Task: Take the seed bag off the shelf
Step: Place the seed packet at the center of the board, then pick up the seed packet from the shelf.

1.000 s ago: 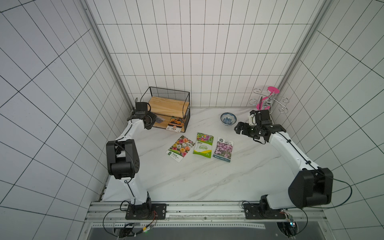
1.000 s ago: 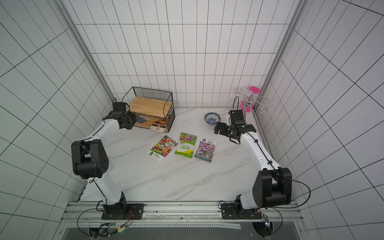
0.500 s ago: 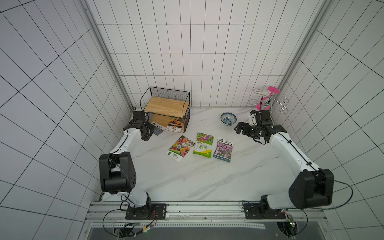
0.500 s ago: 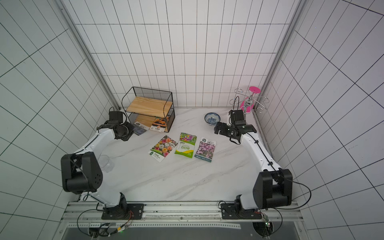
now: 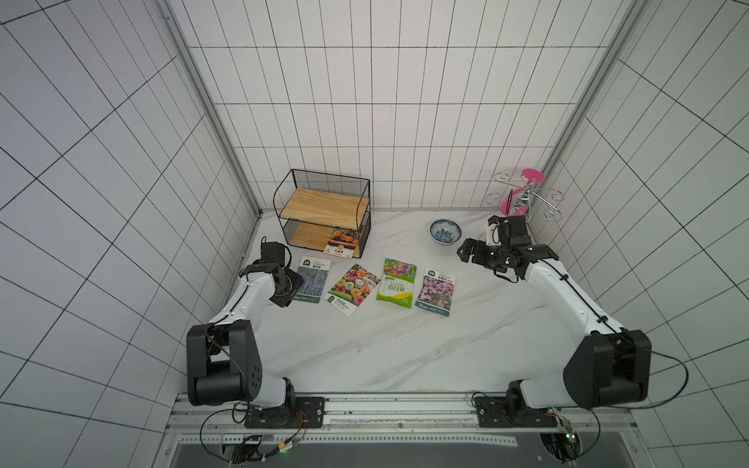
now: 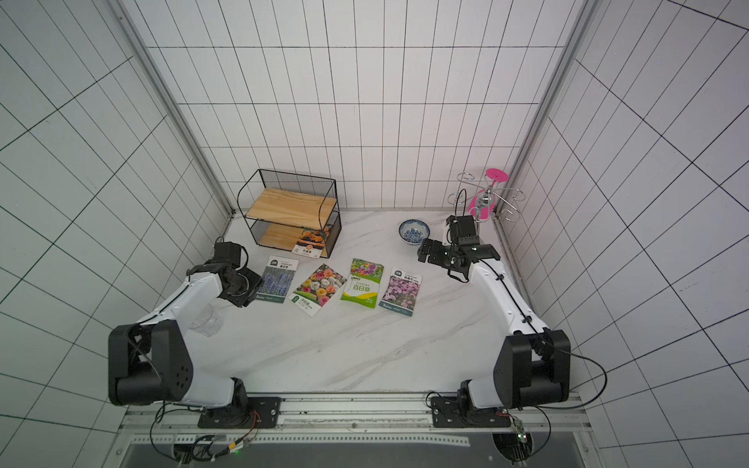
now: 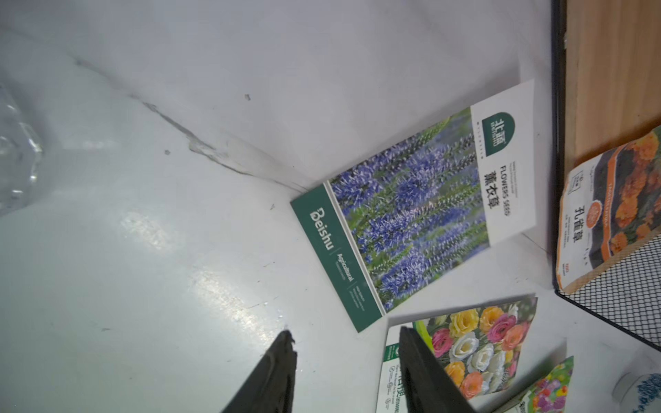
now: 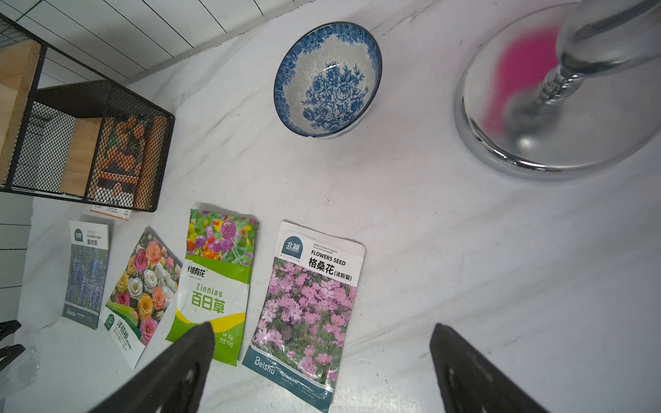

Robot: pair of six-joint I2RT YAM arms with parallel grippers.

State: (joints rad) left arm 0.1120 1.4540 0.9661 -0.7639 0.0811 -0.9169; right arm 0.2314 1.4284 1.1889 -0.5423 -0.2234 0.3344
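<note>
The shelf (image 5: 324, 204) (image 6: 289, 204), black wire with two wooden boards, stands at the back left. An orange-flowered seed bag (image 5: 342, 244) (image 7: 608, 214) lies on its lower board and sticks out over the front edge. A lavender seed bag (image 5: 312, 279) (image 7: 411, 214) lies flat on the marble just in front of the shelf. My left gripper (image 5: 296, 285) (image 7: 345, 332) is open beside that bag's near end, apart from it, with nothing between the fingers. My right gripper (image 5: 464, 253) (image 8: 322, 326) hovers wide open and empty at the right.
Three more seed bags lie in a row: roses (image 5: 352, 295), zinnias (image 5: 396, 282), pink cosmos (image 5: 435, 290). A blue patterned bowl (image 5: 445, 231) and a chrome stand with pink discs (image 5: 523, 198) sit back right. A clear plastic cup (image 6: 206, 320) stands under my left arm.
My left arm drew back from the shelf's lower tier with the lavender bag, brought it down to the table, and the jaws opened off it. The right arm stayed still.
</note>
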